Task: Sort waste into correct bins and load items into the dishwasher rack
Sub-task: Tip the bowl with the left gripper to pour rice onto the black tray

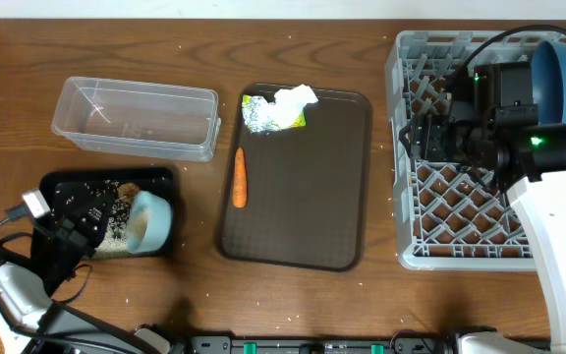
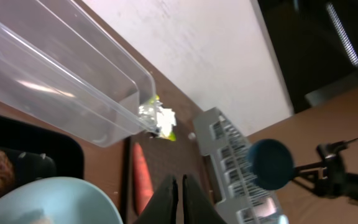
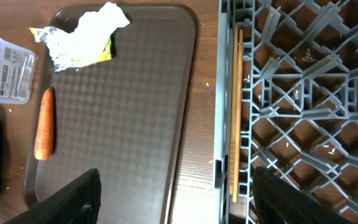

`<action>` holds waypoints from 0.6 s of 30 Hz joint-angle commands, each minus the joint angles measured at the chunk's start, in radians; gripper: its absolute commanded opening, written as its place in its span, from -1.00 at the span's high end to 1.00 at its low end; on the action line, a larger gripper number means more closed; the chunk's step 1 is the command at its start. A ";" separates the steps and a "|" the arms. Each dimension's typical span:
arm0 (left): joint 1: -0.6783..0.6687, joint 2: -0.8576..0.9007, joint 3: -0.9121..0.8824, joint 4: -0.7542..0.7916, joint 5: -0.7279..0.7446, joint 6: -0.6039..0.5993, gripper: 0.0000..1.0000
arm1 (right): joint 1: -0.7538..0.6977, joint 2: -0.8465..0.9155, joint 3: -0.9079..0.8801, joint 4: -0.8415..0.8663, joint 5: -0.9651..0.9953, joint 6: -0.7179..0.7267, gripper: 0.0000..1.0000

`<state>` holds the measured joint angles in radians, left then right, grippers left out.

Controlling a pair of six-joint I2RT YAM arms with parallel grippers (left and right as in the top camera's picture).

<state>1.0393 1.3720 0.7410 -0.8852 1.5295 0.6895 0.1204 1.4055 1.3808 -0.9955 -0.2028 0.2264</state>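
Overhead: clear tub (image 1: 136,118) top L, black tray (image 1: 62,187) just below it w/ loose rice (image 1: 114,234), brown lump (image 1: 126,189) and light blue cup (image 1: 153,222) tipped on its side inside. Serving tray (image 1: 303,197) in centre carries carrot (image 1: 240,178) near its L edge, foil wrapper (image 1: 266,118) and tissue (image 1: 296,96) touching at the far edge. Dishwasher rack (image 1: 460,211) on R, dark blue bowl (image 1: 560,77) standing on edge in its far corner. R arm (image 1: 504,133) hangs over the rack and hides part of the grid

L wrist: closest view that shows the left gripper (image 2: 178,198). Fingers pressed nearly together, thin slit, nothing seen in it. Cup rim sits just L of them, low in frame; lump at far L edge. Tub, carrot, wrapper, rack and bowl all lie beyond

R wrist: only view w/ the chopsticks (image 3: 235,112), lying side by side along the rack's L edge channel, inside the rack. Right gripper (image 3: 176,171) spread wide, holds and touches nothing, hovers above the gap btwn serving tray and rack. Carrot, wrapper, tissue lie on the tray as seen from above
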 commanded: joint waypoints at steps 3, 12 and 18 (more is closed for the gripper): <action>0.006 0.006 -0.002 -0.019 0.025 0.072 0.88 | 0.009 0.006 0.011 -0.012 -0.004 0.002 -0.43; -0.046 -0.002 0.008 -0.066 -0.054 0.032 0.66 | 0.013 0.006 0.011 -0.029 -0.023 0.004 -0.45; -0.154 -0.085 0.111 -0.109 -0.303 -0.129 0.56 | 0.021 0.006 0.011 -0.009 -0.037 -0.006 -0.50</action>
<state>0.9325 1.3437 0.7734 -0.9920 1.3895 0.6769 0.1272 1.4055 1.3808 -1.0161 -0.2153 0.2264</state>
